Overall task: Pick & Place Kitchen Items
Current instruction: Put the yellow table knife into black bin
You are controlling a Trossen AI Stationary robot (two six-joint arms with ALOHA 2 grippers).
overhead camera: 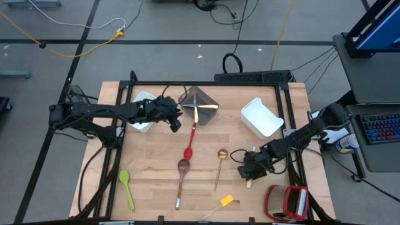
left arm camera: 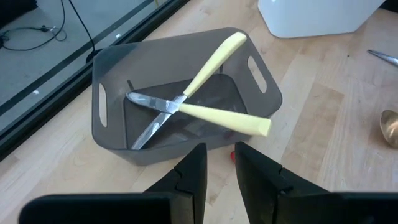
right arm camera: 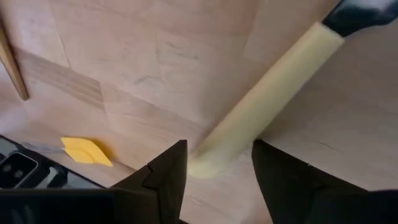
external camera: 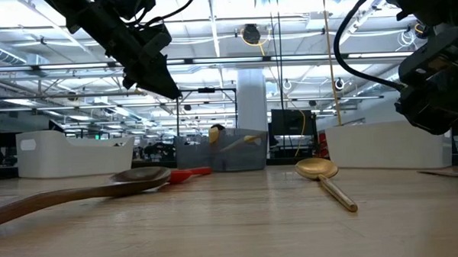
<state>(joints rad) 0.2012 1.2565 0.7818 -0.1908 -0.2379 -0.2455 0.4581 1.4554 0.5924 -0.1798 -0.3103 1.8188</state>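
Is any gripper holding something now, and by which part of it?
The left gripper holds nothing. The right gripper has its fingers around the end of a pale-yellow utensil handle; whether they grip cannot be told.

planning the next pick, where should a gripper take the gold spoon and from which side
Grip the gold metal spoon mid-handle, from straight above, with the gripper across the handle. It lies flat on the wooden table, and the slim straight handle has bare wood on both sides; the round bowl is wider.
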